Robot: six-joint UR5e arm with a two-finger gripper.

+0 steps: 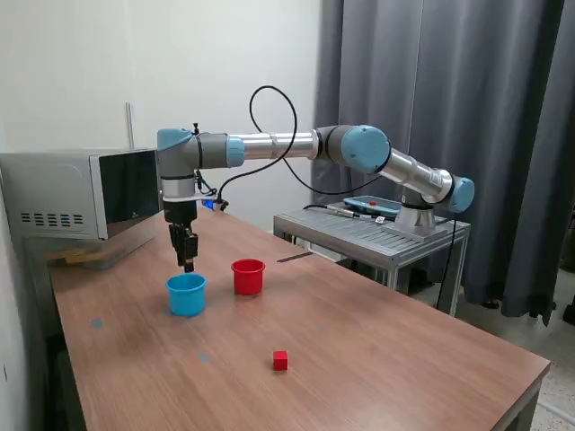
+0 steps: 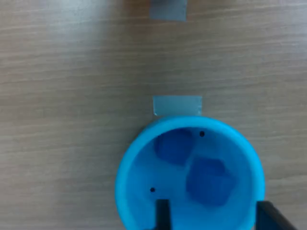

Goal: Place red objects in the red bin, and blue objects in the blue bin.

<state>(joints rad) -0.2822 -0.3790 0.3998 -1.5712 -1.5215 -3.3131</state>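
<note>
Above the blue cup [image 1: 186, 294] we see the gripper [image 1: 188, 262] pointing straight down, its tip just over the cup's rim and apart from it. In the wrist view the two dark fingers [image 2: 163, 213] stand well apart over the cup [image 2: 189, 175], with nothing between them, so the claw is released. Inside the cup lie two dark blue cubes: one [image 2: 207, 181] nearer the fingers, the other [image 2: 173, 145] beyond it toward the far wall, the two touching or nearly so; both are blurred, so we cannot tell their exact tilt. Just beside the cup, on the exterior view's right and a little farther back, stands the red cup [image 1: 248, 276], upright and apart from the blue one; we cannot see into it. One red cube [image 1: 280, 360] rests on the bare table [image 1: 377, 359], nearer the camera and to the exterior view's right of both cups, well apart from them. We see no second red cube in either view. Small grey tape marks lie on the wood, one [image 2: 177, 105] just beside the blue cup's rim in the wrist view and another [image 2: 167, 9] farther off. At the exterior view's left, behind the arm [image 1: 269, 145], sits a microwave [image 1: 72, 193]; the arm's base stands on a grey metal stand [image 1: 377, 235] at the far right.
</note>
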